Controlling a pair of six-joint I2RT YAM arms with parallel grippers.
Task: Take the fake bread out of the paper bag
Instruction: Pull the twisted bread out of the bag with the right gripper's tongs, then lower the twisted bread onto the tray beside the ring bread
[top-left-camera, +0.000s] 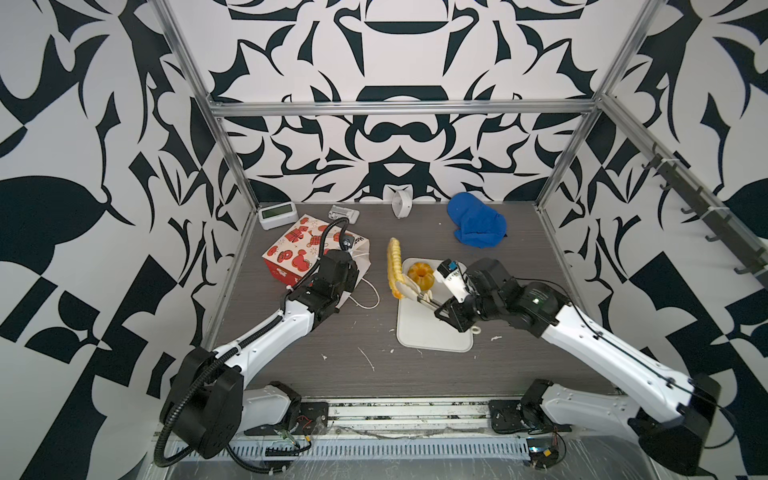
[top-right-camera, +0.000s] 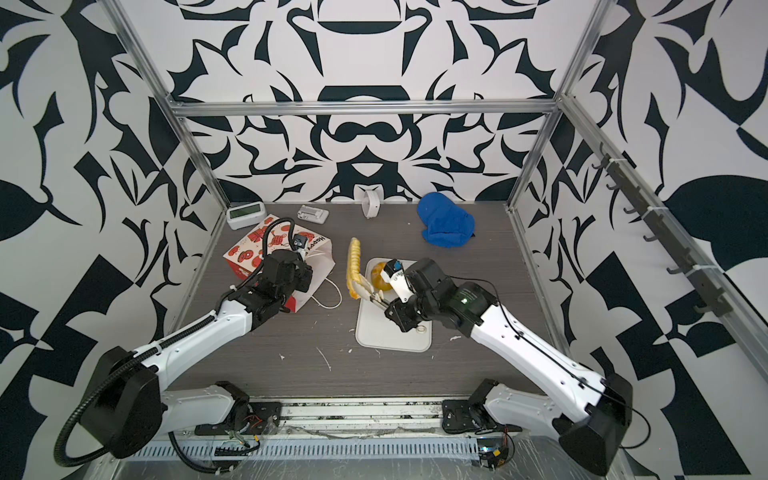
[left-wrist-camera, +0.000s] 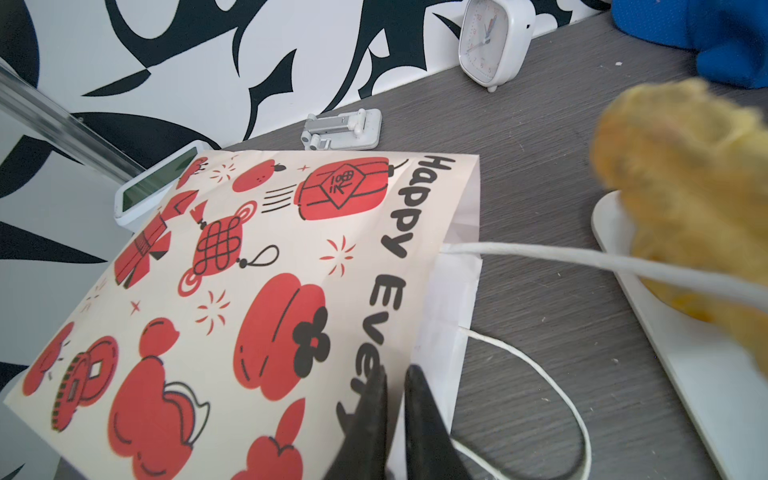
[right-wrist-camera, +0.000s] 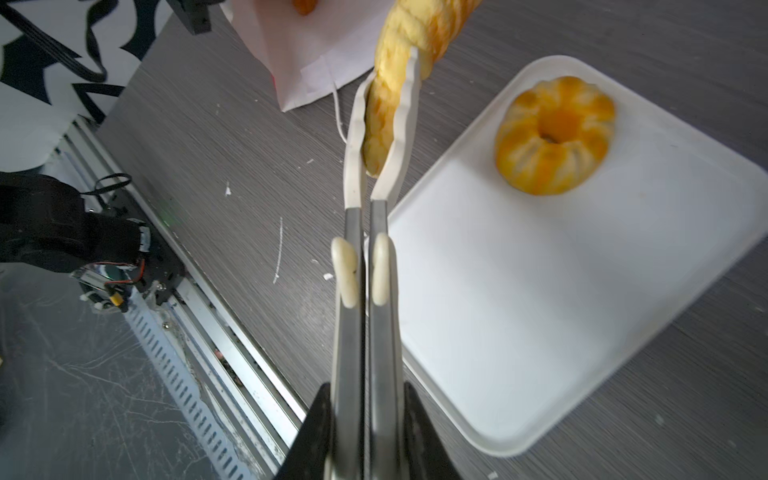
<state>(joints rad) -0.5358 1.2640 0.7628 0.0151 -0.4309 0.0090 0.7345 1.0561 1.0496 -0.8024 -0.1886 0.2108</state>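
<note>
Robotics lab test cell. Silver aluminium extrusion frame (top-left-camera: 399, 107) boxes it in, with black-and-white abstract-print wall panels (top-left-camera: 399, 54) at 9, 12 and 3 o'clock. Grey wood-grain laminate tabletop (top-left-camera: 291, 345) at centre. White-and-black left robot arm (top-left-camera: 266, 332) and matching right robot arm (top-left-camera: 602, 345) are mounted on a metal base rail (top-left-camera: 407, 409) at 6 o'clock. Loose exposed wiring (top-left-camera: 544, 451) at 5 o'clock.

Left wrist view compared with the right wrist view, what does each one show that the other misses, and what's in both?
Only the left wrist view: the paper bag with its printed face, the left hand pinching its rim, a white clock and a blue cloth.
Only the right wrist view: the right hand clamping tongs.
Both: the long bread, a ring bread lying on the white tray, the bag's cord handle.
</note>
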